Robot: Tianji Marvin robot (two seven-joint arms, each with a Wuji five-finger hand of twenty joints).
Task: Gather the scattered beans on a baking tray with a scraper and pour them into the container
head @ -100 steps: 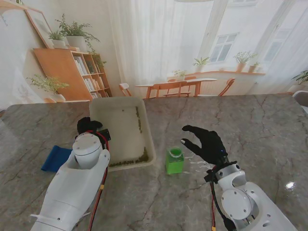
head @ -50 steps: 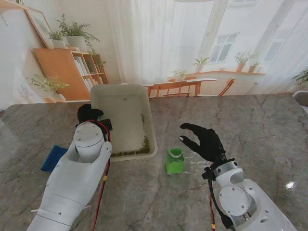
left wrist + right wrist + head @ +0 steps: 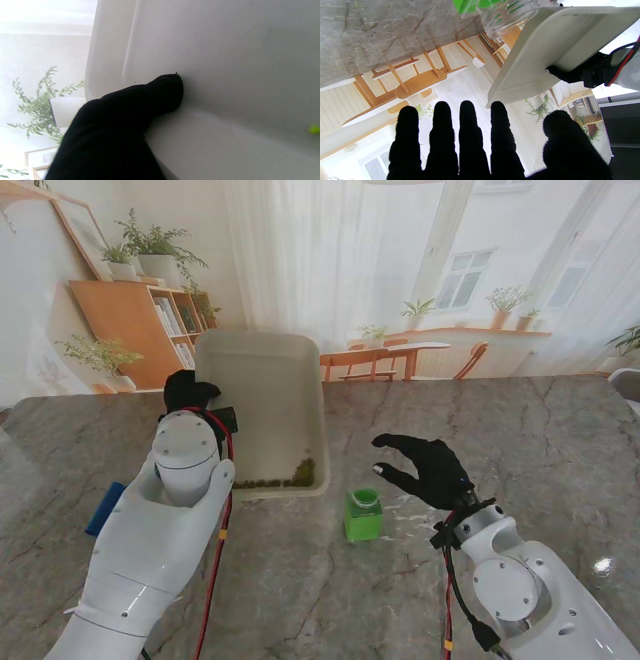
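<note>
Now, as your stand view shows it:

Baking tray: you see the white baking tray (image 3: 262,395) tipped up on edge, its far rim raised toward the window and its near edge low over the counter (image 3: 560,430), just left of the container.

Left hand: your left hand (image 3: 188,395), gloved in black, grips the tray's left rim; in the left wrist view (image 3: 140,105) one fingertip presses the tray's pale wall (image 3: 225,62) at a fold.

Beans: you find the green beans (image 3: 285,477) gathered in a band along the tray's lowest edge, thickest at the right corner nearest the container. One green speck (image 3: 313,129) shows at the side of the left wrist view; what it is cannot be told.

Container: the green container (image 3: 363,515) stands upright on the counter with its mouth open, just beside the tray's low right corner and apart from it. In the right wrist view its clear ribbed rim (image 3: 507,15) shows next to the tray's underside (image 3: 545,50).

Right hand: your right hand (image 3: 425,470) hovers right of the container, fingers spread and holding nothing; the right wrist view (image 3: 480,150) shows all five fingers apart.

Scraper: a blue flat object (image 3: 104,508), likely the scraper, lies on the counter left of your left arm, mostly hidden by it.
</note>
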